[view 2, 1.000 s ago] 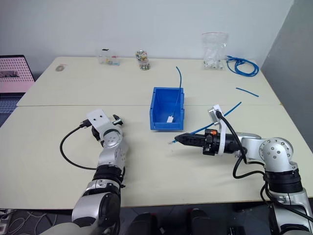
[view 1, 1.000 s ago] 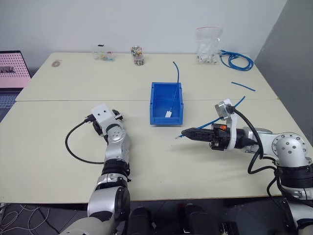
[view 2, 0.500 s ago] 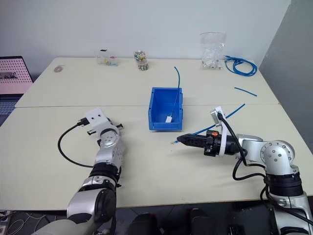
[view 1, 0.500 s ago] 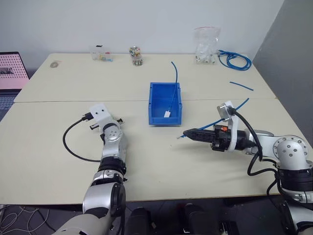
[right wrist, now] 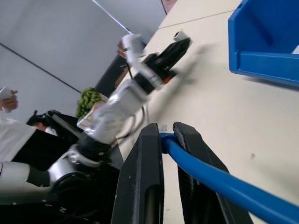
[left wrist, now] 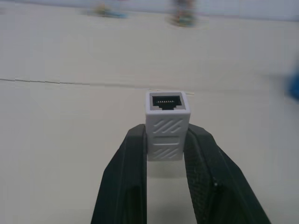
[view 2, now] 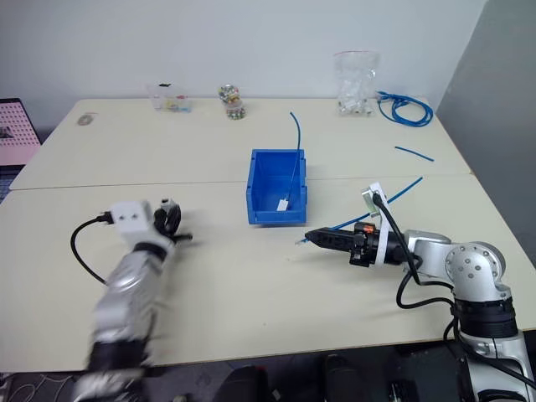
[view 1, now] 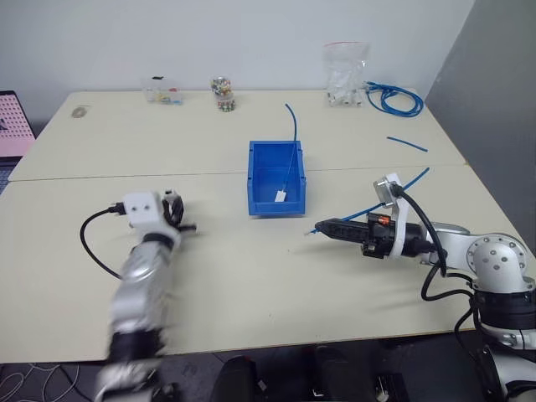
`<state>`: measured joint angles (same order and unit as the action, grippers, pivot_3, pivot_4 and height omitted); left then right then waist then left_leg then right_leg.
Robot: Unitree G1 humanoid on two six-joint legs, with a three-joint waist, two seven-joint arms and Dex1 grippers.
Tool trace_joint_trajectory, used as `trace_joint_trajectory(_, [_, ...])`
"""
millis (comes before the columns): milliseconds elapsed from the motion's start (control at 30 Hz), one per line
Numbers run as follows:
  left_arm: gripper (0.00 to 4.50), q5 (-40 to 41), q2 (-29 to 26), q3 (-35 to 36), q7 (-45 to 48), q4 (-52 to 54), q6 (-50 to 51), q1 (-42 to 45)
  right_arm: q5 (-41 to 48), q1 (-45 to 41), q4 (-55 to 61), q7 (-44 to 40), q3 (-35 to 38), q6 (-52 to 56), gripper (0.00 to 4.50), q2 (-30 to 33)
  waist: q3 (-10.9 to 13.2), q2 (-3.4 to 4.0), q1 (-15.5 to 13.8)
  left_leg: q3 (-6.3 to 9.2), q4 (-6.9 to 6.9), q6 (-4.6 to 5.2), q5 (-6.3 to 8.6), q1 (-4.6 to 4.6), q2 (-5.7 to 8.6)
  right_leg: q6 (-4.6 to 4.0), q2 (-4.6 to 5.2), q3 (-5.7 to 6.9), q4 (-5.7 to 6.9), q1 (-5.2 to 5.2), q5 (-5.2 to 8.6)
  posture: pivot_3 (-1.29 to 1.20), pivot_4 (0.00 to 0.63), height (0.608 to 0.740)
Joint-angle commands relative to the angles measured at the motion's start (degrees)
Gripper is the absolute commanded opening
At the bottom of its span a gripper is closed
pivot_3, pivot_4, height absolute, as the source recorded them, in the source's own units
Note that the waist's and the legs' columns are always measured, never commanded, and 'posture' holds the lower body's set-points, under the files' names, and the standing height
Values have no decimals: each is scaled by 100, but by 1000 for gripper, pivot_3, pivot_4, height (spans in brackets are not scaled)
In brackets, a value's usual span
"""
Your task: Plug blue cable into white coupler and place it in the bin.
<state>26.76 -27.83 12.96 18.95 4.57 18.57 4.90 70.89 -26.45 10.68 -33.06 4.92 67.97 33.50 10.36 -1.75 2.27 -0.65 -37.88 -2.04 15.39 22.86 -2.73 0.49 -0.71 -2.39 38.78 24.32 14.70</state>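
Note:
My left gripper (left wrist: 166,136) is shut on the white coupler (left wrist: 167,122), whose dark socket faces away from the wrist. It hovers over the table's left half (view 1: 174,214), well left of the bin (view 1: 254,180). My right gripper (view 1: 322,228) points level toward the left arm, right of the bin's front. It is shut on the blue cable (right wrist: 211,180) close to its end, and the cable trails back across the table (view 1: 410,179). The bin holds another thin blue cable (view 1: 291,155) with a small white piece (view 1: 280,196) at its end.
Along the table's far edge stand a coiled blue cable bundle (view 1: 394,99), a clear plastic bag (view 1: 345,74), a small jar (view 1: 222,92) and a clear box (view 1: 162,90). A short blue offcut (view 1: 407,144) lies at the right. A person (right wrist: 11,126) shows behind my left arm.
My left arm has swung back and to the left, its wrist turning level. My right arm and its cable have shifted slightly to the right. The camera has shifted.

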Motion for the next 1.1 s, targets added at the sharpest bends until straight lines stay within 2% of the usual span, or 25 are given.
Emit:
trace_joint_trajectory(33, [764,534,-1038,-445,2098,1080,401,-638,-200,-59,263,-367,-78,-139,122,76,2,2,-22,-2,-1,1,0,2,4,24,-3,3,-2,1,15,0,150,740])
trace_joint_trajectory(100, [764,544,-1301,-776,2665,1180,477,-672,-370,-114,276,-526,-172,-181,122,116,8,12,-96,-1,-3,3,0,-1,8,20,0,17,-4,-8,21,0,150,740])
trace_joint_trajectory(167, [764,211,-1375,-1326,3179,1038,241,-465,-625,-193,302,-712,-336,-282,122,175,8,14,-107,2,-9,14,-6,-1,12,19,0,18,-8,-17,21,0,150,740])
trace_joint_trajectory(267, [764,-378,-1036,-2134,3797,165,-319,268,-1488,-254,569,-1228,-967,-816,122,462,11,18,-91,-4,-10,41,-23,-3,30,2,-6,5,-8,-21,30,0,150,740])
trace_joint_trajectory(333, [764,-639,-845,-2461,4137,-386,-674,630,-1929,-311,633,-1473,-1259,-1135,122,578,9,20,-81,-7,-11,42,-23,-3,31,9,-10,3,-9,-23,26,0,150,740])
trace_joint_trajectory(367, [764,-773,-764,-2620,4324,-651,-857,787,-2141,-352,648,-1600,-1392,-1300,122,627,8,17,-74,-8,-11,43,-23,-1,30,38,-15,4,-7,-20,8,0,150,740])
trace_joint_trajectory(433, [764,-948,-657,-2813,4622,-1038,-1125,1002,-2509,-430,650,-1837,-1610,-1577,122,700,8,17,-54,-5,-7,43,-23,3,33,32,-24,6,-12,-17,11,0,150,740])
trace_joint_trajectory(533, [764,-1157,-549,-3031,5050,-1510,-1490,1257,-3200,-577,650,-2172,-2057,-2089,122,820,7,20,-51,-2,-4,44,-22,4,25,19,-25,3,-5,-15,19,0,150,740])
trace_joint_trajectory(767, [764,-1473,-64,-3256,5483,-2439,-1932,1896,-4090,-937,478,-2388,-2685,-2584,122,481,4,21,-104,11,-9,45,-22,6,26,17,-19,9,-5,-23,21,0,150,740])
trace_joint_trajectory(1100, [764,-1510,272,-3386,5667,-2263,-1755,1909,-4908,-1183,145,-2793,-3095,-3117,122,284,3,21,-144,10,-24,45,-22,4,36,36,-8,6,-5,-27,9,0,150,740])
